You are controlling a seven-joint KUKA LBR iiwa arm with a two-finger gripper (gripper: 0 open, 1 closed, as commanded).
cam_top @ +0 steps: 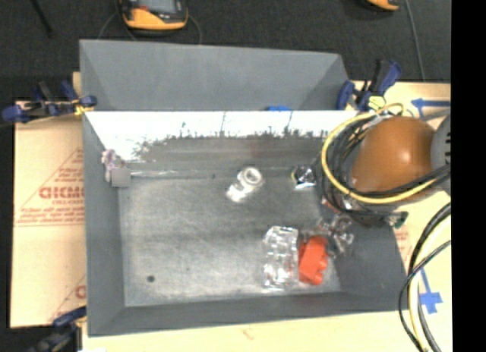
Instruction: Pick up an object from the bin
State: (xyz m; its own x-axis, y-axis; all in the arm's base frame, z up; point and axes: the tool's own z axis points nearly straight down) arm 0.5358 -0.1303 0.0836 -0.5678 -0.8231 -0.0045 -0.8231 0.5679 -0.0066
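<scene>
Camera view, from above: the robot arm is reaching in from the right, and its gripper is hanging low over the near right part of the grey bin. A red blocky object is lying just beside the gripper, touching a clear plastic piece. Whether the tool is released or clenched cannot be told. A small white spool is sitting well apart. This is looking like the approach step; the next move is likely calling for centring on the red object, then clamping.

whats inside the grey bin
A red piece beside a clear plastic piece, a whitish roll, a shiny bit and a grey block. The arm covers the right side of the bin; anything beneath is hidden.
</scene>
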